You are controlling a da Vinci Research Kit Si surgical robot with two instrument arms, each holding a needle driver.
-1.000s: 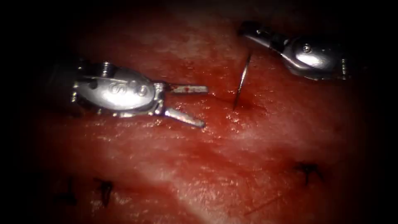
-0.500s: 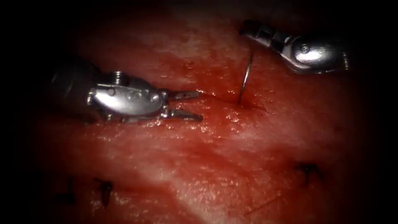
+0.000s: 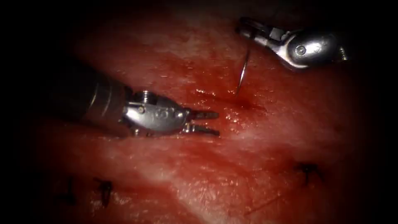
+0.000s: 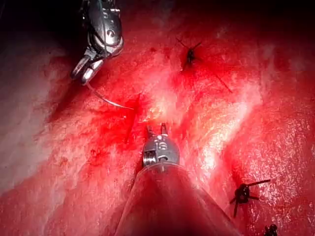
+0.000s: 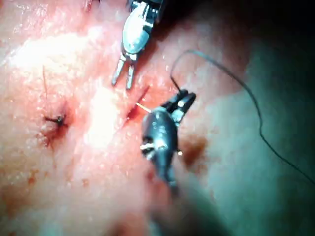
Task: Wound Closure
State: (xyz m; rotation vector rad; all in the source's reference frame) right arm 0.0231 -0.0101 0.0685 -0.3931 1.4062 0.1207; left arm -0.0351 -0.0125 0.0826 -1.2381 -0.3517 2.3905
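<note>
Three knots [image 3: 307, 171] on wet tissue [image 3: 232, 178]

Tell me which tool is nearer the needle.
Right. The right tool grips the needle at its upper end, the tip just above the tissue. The left tool sits open to the needle's lower left, holding nothing.

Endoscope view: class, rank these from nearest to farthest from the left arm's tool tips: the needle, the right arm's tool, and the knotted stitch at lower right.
From the left tool:
1. Needle, up and right, its tip just above the tissue.
2. Knotted stitch, lower right.
3. Right tool, upper right, holding the needle's top; this and the stitch are nearly too close to call.
</note>
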